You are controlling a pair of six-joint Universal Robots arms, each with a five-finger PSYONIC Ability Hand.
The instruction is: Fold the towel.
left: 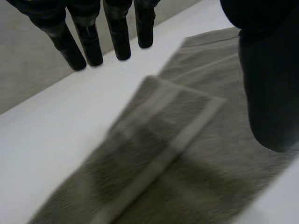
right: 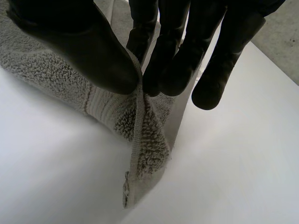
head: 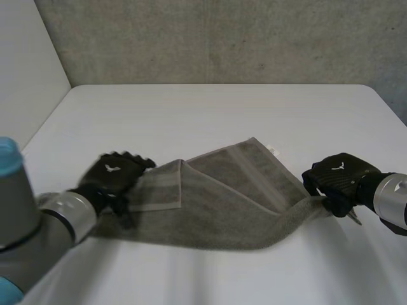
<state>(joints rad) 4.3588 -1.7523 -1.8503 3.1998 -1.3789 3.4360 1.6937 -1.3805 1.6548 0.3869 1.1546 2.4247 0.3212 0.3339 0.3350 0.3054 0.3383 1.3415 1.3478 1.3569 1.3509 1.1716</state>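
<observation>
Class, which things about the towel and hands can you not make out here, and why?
Head view: the left hand and its arm cover the left end of the grey-green terry towel, hiding its corners there.
Head view: the back of the right hand hides the towel corner it pinches.
Left wrist view: the towel runs off the picture's edge.
Head view: the small white label is too small to read.

No text, label or number can be read.

We've got the head cam up behind the table [head: 210,108], centred, looking down and forward to the wall [head: 222,38]. Wrist cams ride close, low over the towel [left: 187,154]; all three share it.
</observation>
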